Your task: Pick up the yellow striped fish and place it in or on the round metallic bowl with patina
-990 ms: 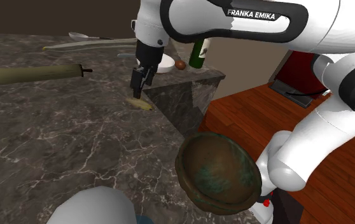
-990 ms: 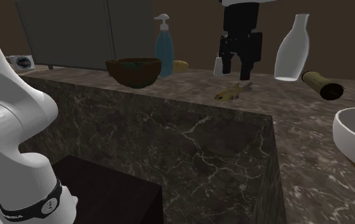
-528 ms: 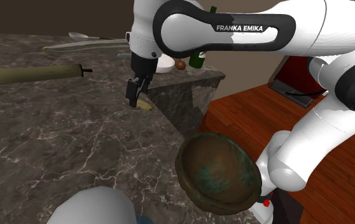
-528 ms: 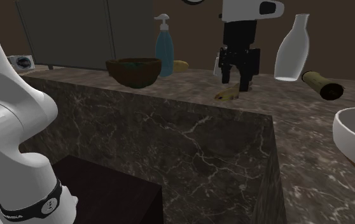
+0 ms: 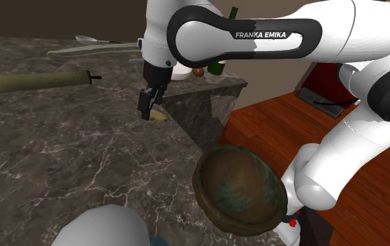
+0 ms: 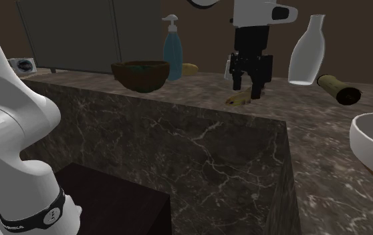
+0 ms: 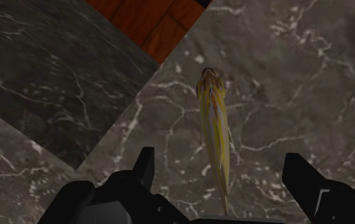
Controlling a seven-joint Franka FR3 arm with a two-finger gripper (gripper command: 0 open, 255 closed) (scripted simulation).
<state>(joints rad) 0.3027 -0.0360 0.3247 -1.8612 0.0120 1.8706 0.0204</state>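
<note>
Claw: your all-black two-finger gripper point(image 7: 221, 162) is released. Its fingers stand wide apart, one on each side of the fish, and neither touches it.
Claw height: in the shoulder view you see the gripper point(image 5: 149, 108) low over the counter, its tips down beside the fish point(image 5: 160, 114).
Fish: the slim yellow striped fish point(image 7: 213, 121) lies flat on the counter. Its thin tail end is between your fingers, and its head points away from the hand.
Fish position: it lies near the counter's corner edge. In the second exterior view, the fish point(image 6: 238, 100) sits just under the gripper point(image 6: 246, 90).
Counter: dark marble slab with white veins point(image 5: 61, 154).
Bowl: the round brown metallic bowl with green patina point(image 5: 239, 189) rests upright at the counter's near edge, well apart from the fish.
Bowl's neighbour: in the second exterior view you find the bowl point(image 6: 140, 73) to the gripper's left, just beside a blue soap dispenser with a white pump point(image 6: 172, 53).
Beyond the edge: reddish wooden floor point(image 7: 163, 22) shows past the counter's corner.
</note>
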